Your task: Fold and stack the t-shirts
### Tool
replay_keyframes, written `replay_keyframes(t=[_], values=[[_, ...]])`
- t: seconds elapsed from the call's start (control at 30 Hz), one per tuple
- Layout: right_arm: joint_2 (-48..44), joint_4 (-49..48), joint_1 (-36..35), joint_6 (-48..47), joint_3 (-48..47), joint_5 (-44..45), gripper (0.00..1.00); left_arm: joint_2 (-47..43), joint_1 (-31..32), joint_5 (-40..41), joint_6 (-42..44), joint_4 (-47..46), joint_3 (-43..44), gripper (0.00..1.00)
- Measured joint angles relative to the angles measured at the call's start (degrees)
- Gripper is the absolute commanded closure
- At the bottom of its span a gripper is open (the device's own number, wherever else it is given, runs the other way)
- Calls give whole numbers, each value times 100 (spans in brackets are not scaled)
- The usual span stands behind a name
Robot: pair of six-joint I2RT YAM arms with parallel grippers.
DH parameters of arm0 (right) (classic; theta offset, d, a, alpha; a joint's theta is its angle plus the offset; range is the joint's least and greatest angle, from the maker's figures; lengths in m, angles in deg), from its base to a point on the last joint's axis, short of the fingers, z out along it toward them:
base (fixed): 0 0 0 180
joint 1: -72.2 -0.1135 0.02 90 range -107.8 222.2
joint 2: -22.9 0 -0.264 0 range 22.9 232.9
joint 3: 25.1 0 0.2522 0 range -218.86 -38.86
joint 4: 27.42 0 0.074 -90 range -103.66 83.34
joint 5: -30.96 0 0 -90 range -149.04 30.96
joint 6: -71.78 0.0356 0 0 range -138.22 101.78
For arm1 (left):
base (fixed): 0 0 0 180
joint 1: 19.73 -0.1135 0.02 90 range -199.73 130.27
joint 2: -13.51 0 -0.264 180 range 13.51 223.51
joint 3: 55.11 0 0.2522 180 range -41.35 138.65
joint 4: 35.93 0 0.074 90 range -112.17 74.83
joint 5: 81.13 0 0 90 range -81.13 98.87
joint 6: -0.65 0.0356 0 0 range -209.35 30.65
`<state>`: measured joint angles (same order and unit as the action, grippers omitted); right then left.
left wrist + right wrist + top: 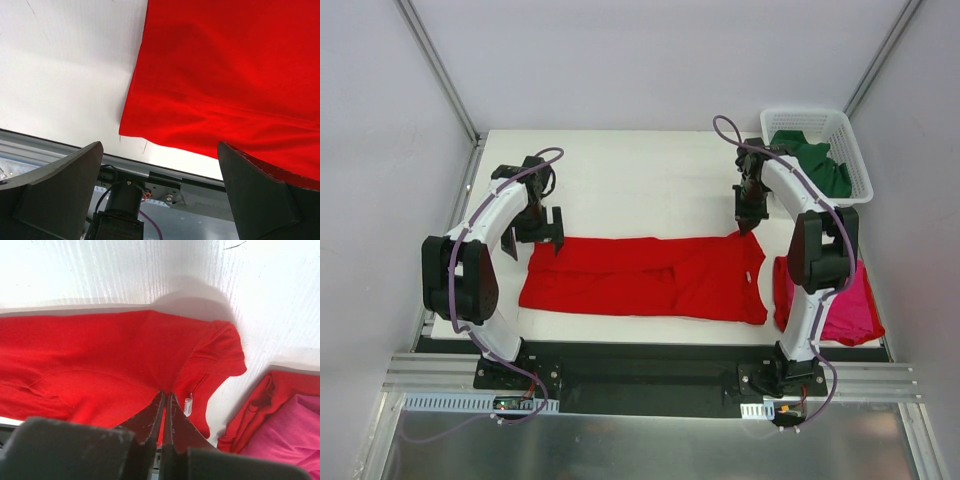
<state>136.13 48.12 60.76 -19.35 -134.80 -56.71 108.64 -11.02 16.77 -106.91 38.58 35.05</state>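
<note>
Red shirt (pixel 645 278): lies flat across the middle of the table (pixel 640 170), folded into a long band, neck end to the right.
Tag (pixel 188 405): small and white, at the red shirt's neck; any writing is too small to read.
Left gripper (pixel 160 150): jaws wide apart and empty, at the red shirt's left end.
Right gripper (pixel 165 395): fingers pressed together with cloth pinched between them, at the shirt's far edge by the neck.
Pink shirt (pixel 850 305): bundled at the table's near right corner, just beside the red shirt.
Green shirt (pixel 815 160): heaped in the white basket (pixel 850 140) at the far right corner.
</note>
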Motion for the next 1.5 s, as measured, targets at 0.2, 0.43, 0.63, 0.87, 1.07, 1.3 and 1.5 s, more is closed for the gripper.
replay_keyframes(t=[0.2, 0.43, 0.63, 0.87, 1.07, 1.3, 1.5], values=[[92, 85, 0, 0, -188, -4, 98, 2, 0, 0, 0, 0, 9, 1], [212, 116, 0, 0, -188, -4, 98, 2, 0, 0, 2, 2, 24, 1], [275, 157, 0, -2, -232, -4, 98, 2, 0, 0, 4, 2, 31, 1], [354, 221, 0, -2, -501, -4, 91, 2, 0, 0, 4, 4, 81, 1], [367, 243, 2, -33, -503, -2, 44, 2, 0, 0, 2, 4, 87, 1], [365, 208, 4, -52, -280, 44, 29, 9, 35, -9, 2, 4, 87, 1], [361, 79, 11, -17, -236, -24, 32, 13, 37, -15, 2, 7, 87, 1]])
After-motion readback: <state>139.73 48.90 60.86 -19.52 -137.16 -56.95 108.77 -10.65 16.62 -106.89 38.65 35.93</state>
